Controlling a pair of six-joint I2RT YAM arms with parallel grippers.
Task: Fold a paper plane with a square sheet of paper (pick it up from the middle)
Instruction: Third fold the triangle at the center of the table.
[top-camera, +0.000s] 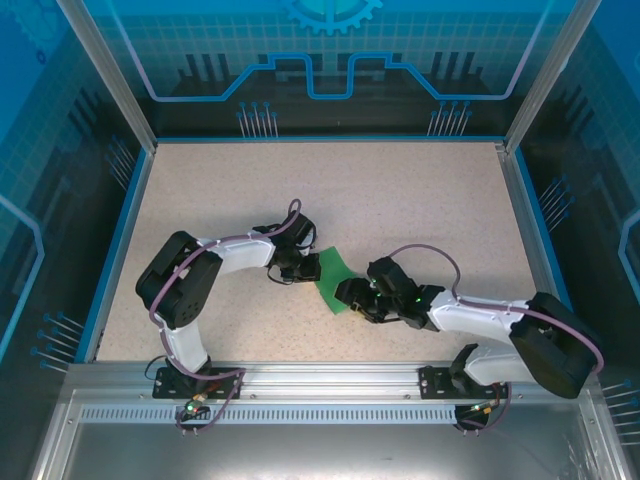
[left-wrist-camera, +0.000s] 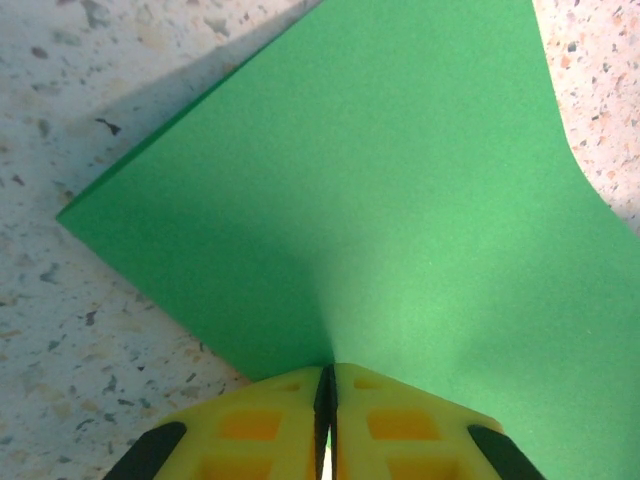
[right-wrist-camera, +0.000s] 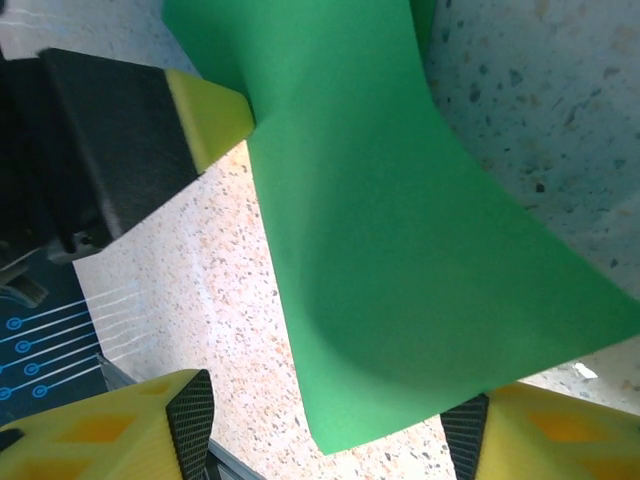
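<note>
- The left end effector (left-wrist-camera: 327, 375) is clamped on the green sheet (left-wrist-camera: 400, 200). Its yellow fingers meet on one edge, and the paper fans out ahead of them.
- The right end effector (right-wrist-camera: 330, 420) stands open. Its fingers are set either side of the opposite edge, and the sheet bows up between the two arms.
- The sheet is doubled over. Part of it is lifted off the bench (top-camera: 400, 200) just ahead of the left fingers, and the far corner lies near the surface.
- Judged step: get a second hold so the first crease can be made.
- To do it well, close the right fingers only once the edge sits squarely between the pads, not on a corner.
- Hold the left grip steady, because any pull will slide the thin paper or tear it.
- Ease the arms together a little so the bow stays soft and does not kink off-centre.
- Risk: an uneven pinch will skew the centre fold.
</note>
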